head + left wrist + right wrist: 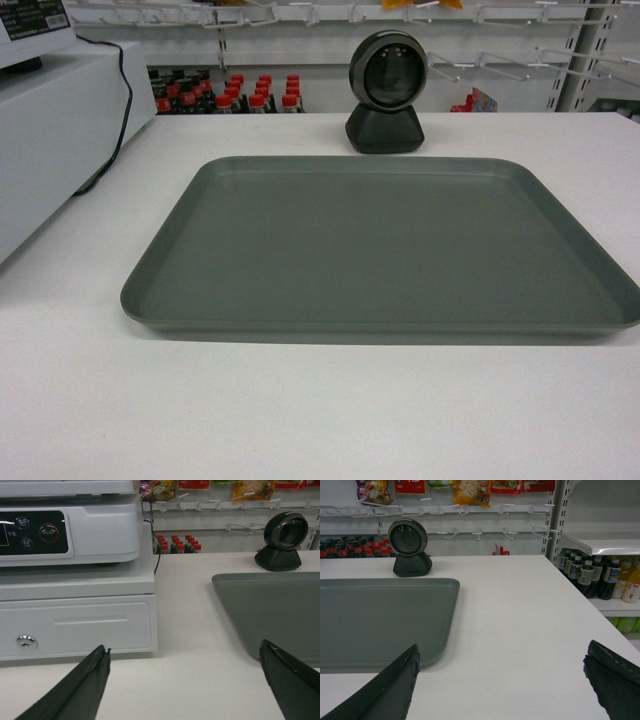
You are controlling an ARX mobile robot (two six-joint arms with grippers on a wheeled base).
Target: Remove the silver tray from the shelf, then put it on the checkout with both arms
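silver tray lies flat on checkout surface. left gripper and right gripper jaws apart, empty. retreat level, avoid nudging rim.

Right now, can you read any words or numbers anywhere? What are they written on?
"ON/OFF": on the round button of the white scale, left wrist view.
Chinese characters beside that button: too small to read surely.
Black label on the machine at top left, head view: blurred, unreadable.
Red sign and snack bags on the back wall, right wrist view: too blurred.
Silver tray: no text.
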